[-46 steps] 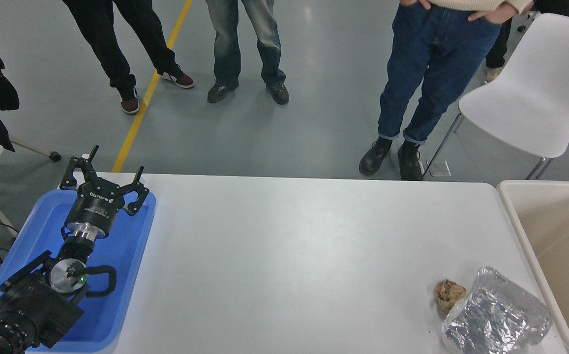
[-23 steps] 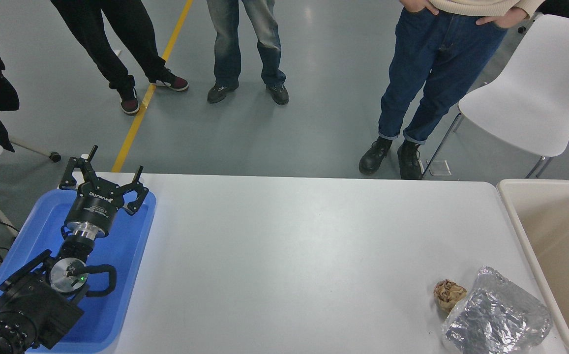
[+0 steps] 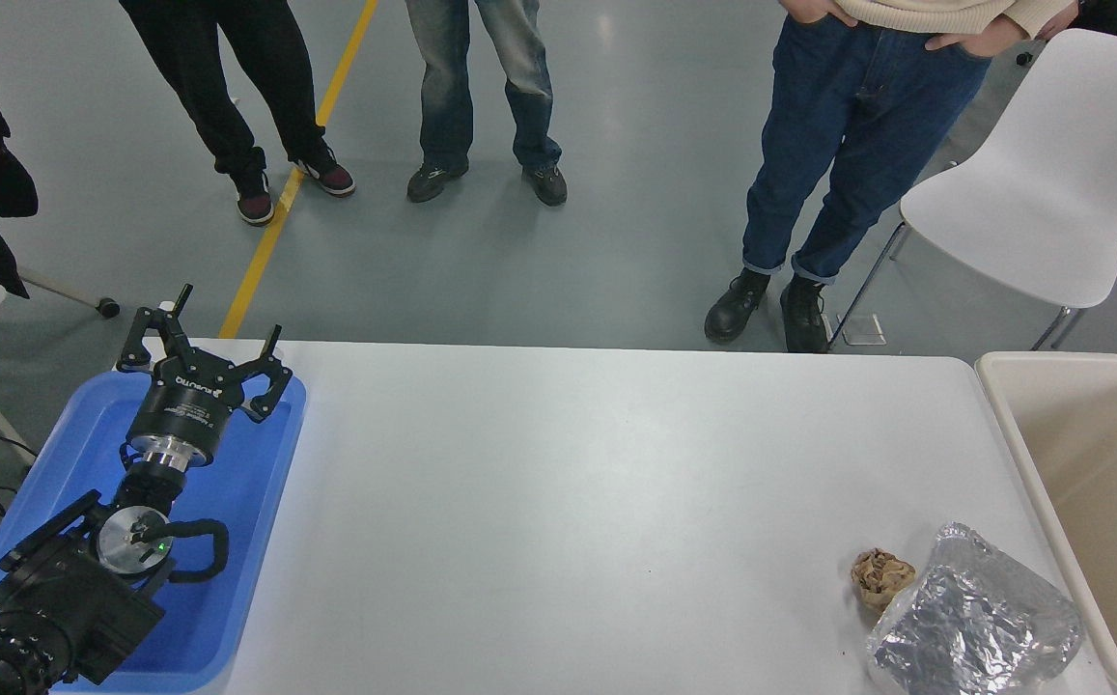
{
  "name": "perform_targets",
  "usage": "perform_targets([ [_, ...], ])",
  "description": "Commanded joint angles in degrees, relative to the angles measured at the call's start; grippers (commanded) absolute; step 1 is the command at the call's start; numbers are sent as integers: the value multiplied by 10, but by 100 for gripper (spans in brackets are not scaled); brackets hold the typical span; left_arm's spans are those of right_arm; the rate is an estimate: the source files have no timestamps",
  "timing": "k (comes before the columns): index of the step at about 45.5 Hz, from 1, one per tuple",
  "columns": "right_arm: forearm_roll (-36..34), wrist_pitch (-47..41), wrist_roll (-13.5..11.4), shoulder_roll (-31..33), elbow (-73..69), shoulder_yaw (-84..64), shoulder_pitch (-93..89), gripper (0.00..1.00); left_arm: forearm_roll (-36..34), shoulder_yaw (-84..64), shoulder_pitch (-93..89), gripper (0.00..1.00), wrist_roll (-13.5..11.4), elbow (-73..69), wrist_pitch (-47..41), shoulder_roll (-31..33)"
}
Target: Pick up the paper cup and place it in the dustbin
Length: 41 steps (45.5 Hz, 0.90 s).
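Note:
The paper cup is not in view. The beige dustbin (image 3: 1094, 483) stands off the table's right edge; the part of its inside that shows is bare. My left gripper (image 3: 215, 333) is parked over the blue tray (image 3: 249, 502) at the lower left, fingers spread open and empty. My right arm and gripper are out of view.
A crumpled brown paper ball (image 3: 881, 574) and a crumpled sheet of silver foil (image 3: 978, 623) lie at the table's (image 3: 568, 502) front right, next to the bin. Three people stand beyond the far edge. A white chair (image 3: 1050, 174) stands at the back right.
The person at the top left has shifted their feet. The left arm and the things on the table have not moved.

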<state>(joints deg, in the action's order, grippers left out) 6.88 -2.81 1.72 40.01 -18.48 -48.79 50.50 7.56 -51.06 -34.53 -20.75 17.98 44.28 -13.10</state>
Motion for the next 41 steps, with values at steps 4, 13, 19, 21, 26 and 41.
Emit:
perform_targets([
  [4, 1, 61, -1, -1, 1, 18, -12, 75, 0, 0, 0, 100, 0, 0, -1, 0],
  [13, 1, 61, -1, 0, 0, 62, -13, 86, 0, 0, 0, 100, -1, -1, 0, 0],
  [19, 0, 61, -1, 1, -2, 86, -15, 86, 0, 0, 0, 100, 0, 0, 0, 0],
  [21, 1, 61, -1, 2, -9, 85, -12, 86, 0, 0, 0, 100, 0, -1, 0, 0],
  [26, 1, 59, -1, 6, -37, 84, -1, 96, 0, 0, 0, 100, 0, -1, 0, 0],
  [41, 63, 58, -1, 59, -175, 75, 79, 97, 0, 0, 0, 100, 1, 0, 0, 1],
])
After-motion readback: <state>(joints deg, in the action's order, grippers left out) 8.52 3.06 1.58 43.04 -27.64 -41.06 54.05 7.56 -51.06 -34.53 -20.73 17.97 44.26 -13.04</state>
